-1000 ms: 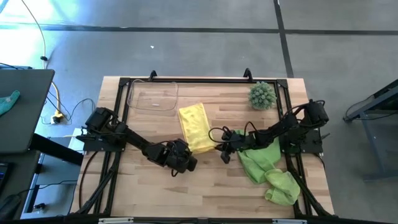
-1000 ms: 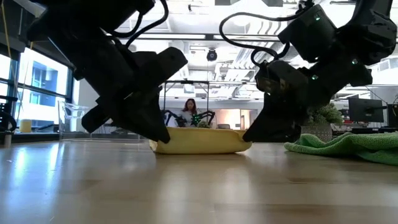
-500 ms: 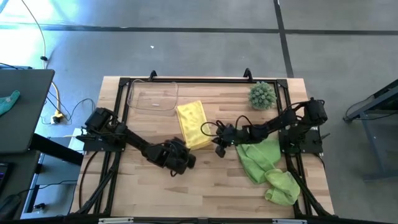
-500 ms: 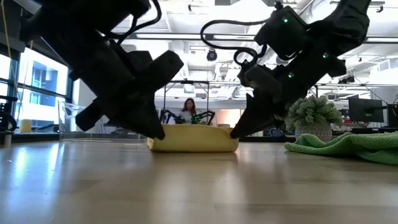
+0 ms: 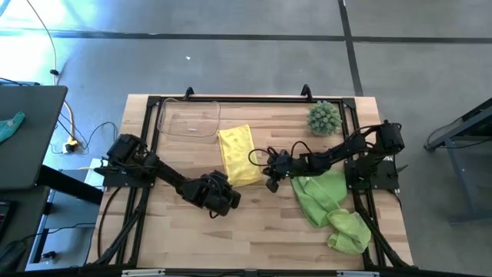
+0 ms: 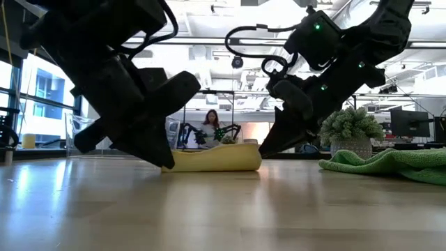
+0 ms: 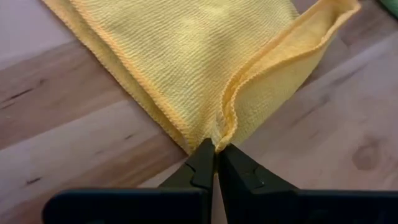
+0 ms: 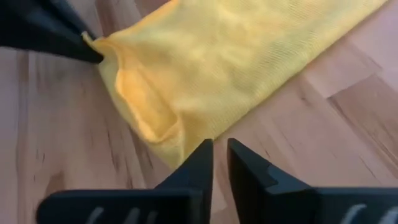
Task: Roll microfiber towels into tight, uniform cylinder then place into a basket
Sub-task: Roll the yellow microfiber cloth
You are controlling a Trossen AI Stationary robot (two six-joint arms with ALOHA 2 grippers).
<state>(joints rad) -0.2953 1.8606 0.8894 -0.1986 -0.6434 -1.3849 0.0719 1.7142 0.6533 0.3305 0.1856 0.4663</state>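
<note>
The pale yellow towel (image 5: 237, 152) lies flat on the table's middle, folded to a long strip. My left gripper (image 7: 215, 149) is shut on its near left corner. My right gripper (image 8: 219, 149) stands slightly open at the strip's near right corner (image 8: 163, 134), which bulges up, with nothing between its fingers. Two light green towels (image 5: 320, 196) lie crumpled by the right arm's base. The clear basket (image 5: 189, 120) sits at the far left, with nothing in it. My left gripper pinches the yellow towel's near left corner (image 7: 215, 138) between its two fingertips, where a hemmed edge and a raised fold meet. The fingers slant down from the near left. The towel lies on the table. My right gripper: I cannot tell whether its fingertip (image 8: 204, 152) touches the towel.
A spiky green plant (image 5: 324, 118) stands at the far right corner. Black frame rails (image 5: 231, 99) run along the table's far and side edges. Bare wood lies near the front edge. A person sits far back in the room in the low view.
My right gripper has gone a little toward the table's far edge, taking the yellow towel's near right corner with it. The towel's near end is now narrower and bunched, while its near left corner has stayed at my left gripper.
</note>
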